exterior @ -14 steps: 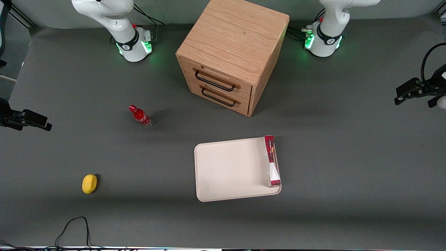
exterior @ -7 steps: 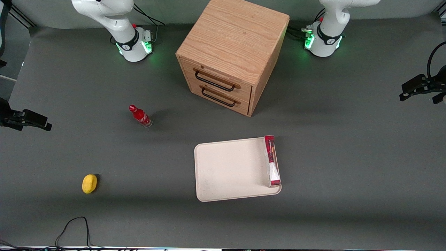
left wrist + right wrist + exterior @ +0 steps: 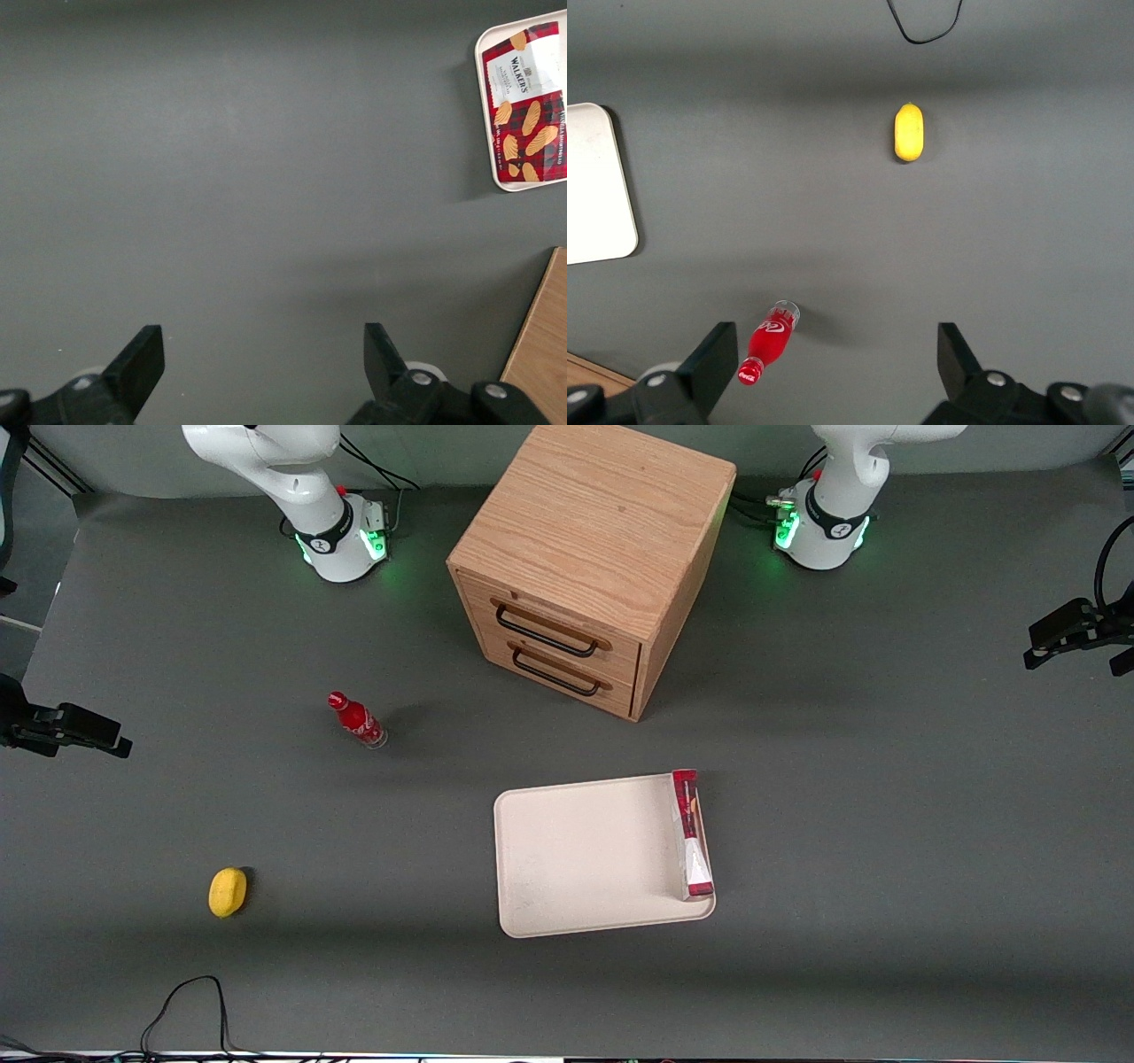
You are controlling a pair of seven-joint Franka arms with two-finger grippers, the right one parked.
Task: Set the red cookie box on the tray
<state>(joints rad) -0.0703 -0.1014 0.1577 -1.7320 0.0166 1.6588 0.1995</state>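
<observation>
Gripper (image 3: 257, 372) has withdrawn, fingers apart; red cookie box (image 3: 692, 837) on tray (image 3: 576, 859)

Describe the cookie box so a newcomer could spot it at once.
Find the wooden cabinet; nearer the camera lies a cream tray. The cookie box stands on edge inside the tray's rim toward the working arm's end, red tartan. The gripper is open above bare table, well clear.

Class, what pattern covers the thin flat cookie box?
Red tartan with biscuit pictures, on the cookie box; clearest in the left wrist view.

White arm, black gripper (image 3: 257, 363), seemingly wedge-tipped.
</observation>
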